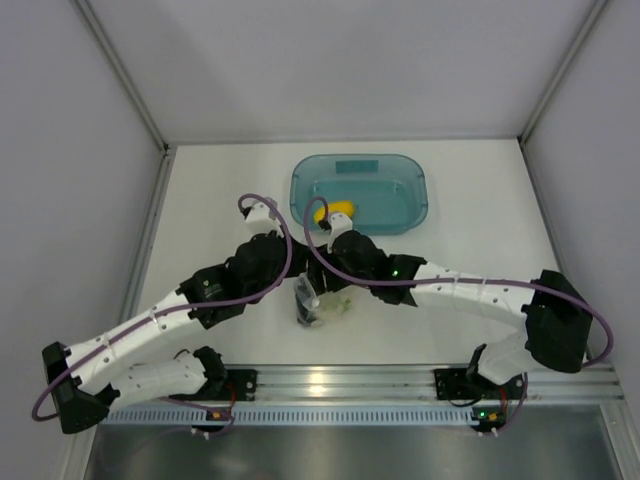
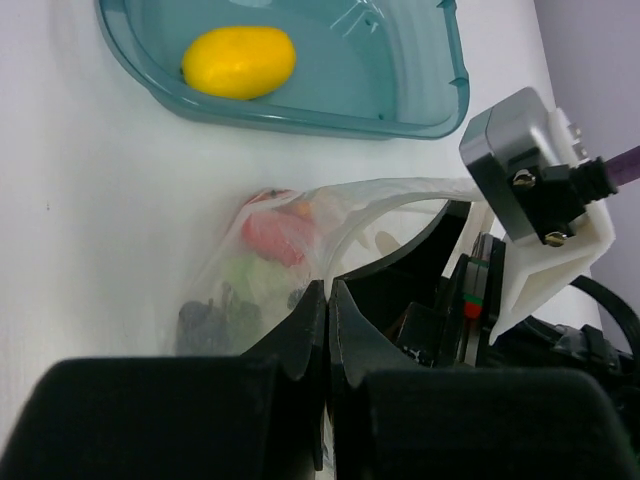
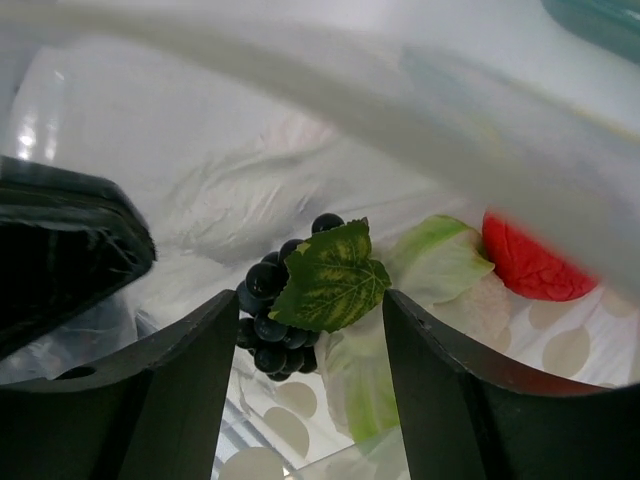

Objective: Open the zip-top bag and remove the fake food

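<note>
My left arm stretches toward the teal tray point(image 2: 300, 120), with the left gripper point(image 2: 328, 295) pinched shut on the rim of the zip-top bag point(image 2: 265, 270), just short of that tray. My right arm bends in opposite. The right gripper point(image 3: 310, 300) is spread open and empty, framing the bagged grape bunch point(image 3: 265, 330). The yellow fruit point(image 2: 238, 62) lies in the tray.

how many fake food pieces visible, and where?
4. Yellow fruit in the tray; grapes, cauliflower and apple inside the bag. More may be hidden.

Left pincer point(image 2: 328, 300) clamped, right pincer point(image 3: 310, 335) spread apart.
</note>
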You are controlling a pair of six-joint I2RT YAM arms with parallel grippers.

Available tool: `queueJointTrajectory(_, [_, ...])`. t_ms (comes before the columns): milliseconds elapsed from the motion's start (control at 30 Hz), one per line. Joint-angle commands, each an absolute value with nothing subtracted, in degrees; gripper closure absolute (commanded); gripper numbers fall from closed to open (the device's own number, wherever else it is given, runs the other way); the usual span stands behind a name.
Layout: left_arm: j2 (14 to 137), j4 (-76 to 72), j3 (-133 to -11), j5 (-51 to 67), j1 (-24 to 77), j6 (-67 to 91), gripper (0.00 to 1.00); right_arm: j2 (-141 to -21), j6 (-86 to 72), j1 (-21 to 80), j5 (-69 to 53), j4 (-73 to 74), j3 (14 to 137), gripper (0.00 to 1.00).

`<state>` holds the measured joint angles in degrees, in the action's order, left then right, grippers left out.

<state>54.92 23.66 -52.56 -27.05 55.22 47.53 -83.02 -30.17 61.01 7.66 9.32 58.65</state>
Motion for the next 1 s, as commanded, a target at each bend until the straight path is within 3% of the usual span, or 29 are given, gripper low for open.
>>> queueJointTrajectory(0, [54.23, 18.9, -52.21, -25.66, 55.81, 47.81, 1.0, -83.58, -34.27, 62.4, 3.44, 0.27, 55.91, 0.38])
queueJointTrajectory(100, [54.58, 18.9, -52.03, -25.31, 55.72, 47.81, 1.0, -85.24, -34.89, 62.58, 1.32, -2.11, 56.07, 0.33])
queueJointTrajectory(400, [54.23, 18.81, -51.59, -24.96, 55.72, 48.25, 1.0, -89.73, -38.06, 62.84, 5.8, -1.5, 56.42, 0.37])
queueJointTrajectory(633, [54.4, 18.63, -51.33, -24.35, 55.81, 48.34, 1.0, -95.09, -37.7, 62.84, 0.53, -3.16, 58.44, 0.32])
queueJointTrajectory(967, [54.4, 17.93, -50.63, -23.47, 55.72, 48.34, 1.0, -97.29, -38.5, 62.75, 3.25, -13.62, 55.11, 0.41])
